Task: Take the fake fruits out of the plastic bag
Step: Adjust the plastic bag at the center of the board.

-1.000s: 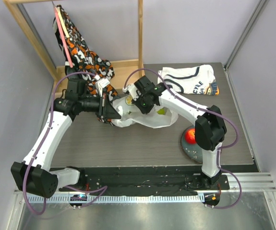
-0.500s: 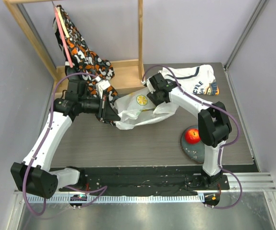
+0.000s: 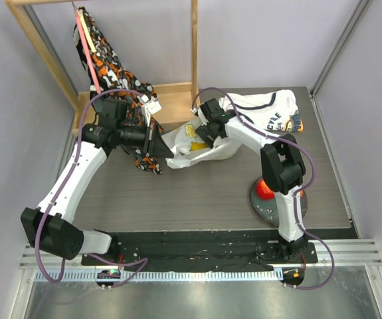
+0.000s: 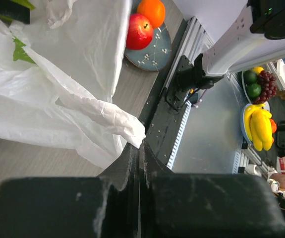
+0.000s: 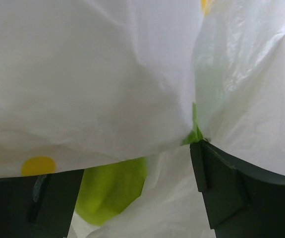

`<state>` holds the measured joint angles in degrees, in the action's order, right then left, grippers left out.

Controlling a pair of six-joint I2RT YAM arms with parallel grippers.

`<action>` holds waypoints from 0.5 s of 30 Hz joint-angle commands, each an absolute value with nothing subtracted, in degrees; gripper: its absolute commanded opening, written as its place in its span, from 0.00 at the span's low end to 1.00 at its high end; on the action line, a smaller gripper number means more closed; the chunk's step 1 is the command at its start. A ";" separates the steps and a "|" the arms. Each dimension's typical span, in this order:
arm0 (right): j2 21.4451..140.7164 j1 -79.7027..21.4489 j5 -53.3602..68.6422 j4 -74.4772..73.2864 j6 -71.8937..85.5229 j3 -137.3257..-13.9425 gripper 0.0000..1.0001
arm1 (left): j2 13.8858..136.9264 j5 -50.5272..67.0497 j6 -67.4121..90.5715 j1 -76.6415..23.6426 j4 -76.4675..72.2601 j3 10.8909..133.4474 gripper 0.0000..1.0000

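Indistinct green shape (image 5: 115, 191) behind plastic bag (image 5: 92, 74)

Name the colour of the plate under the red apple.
The plate: grey-blue, pale specks; clearest in left wrist view.

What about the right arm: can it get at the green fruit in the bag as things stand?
Probably yes. The right gripper stands open against the plastic bag, and the green fruit shows between its fingers below the bag's edge. Loose film might cover it; I cannot tell.

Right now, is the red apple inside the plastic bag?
No, the red apple sits on the grey plate beside the orange, outside the plastic bag.
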<state>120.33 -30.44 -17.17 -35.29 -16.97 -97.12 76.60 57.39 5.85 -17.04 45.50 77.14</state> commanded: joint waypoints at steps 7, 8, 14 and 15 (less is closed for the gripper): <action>130.61 -27.69 -21.63 -32.43 -21.87 -109.51 0.58 | 76.91 57.22 7.03 -17.75 42.80 79.72 0.00; 130.52 -27.51 -21.10 -32.43 -22.32 -109.95 0.50 | 76.38 56.87 7.12 -17.75 42.63 79.11 0.00; 121.57 -27.16 -11.39 -36.54 -22.60 -107.42 0.25 | 76.81 54.58 8.61 -17.67 40.52 78.22 0.00; 119.55 -27.07 -7.86 -37.95 -22.41 -106.71 0.25 | 77.43 53.62 9.14 -17.67 40.26 78.66 0.00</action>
<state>129.75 -27.55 -17.45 -34.76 -22.22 -107.04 78.13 55.09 7.55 -17.41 43.40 77.69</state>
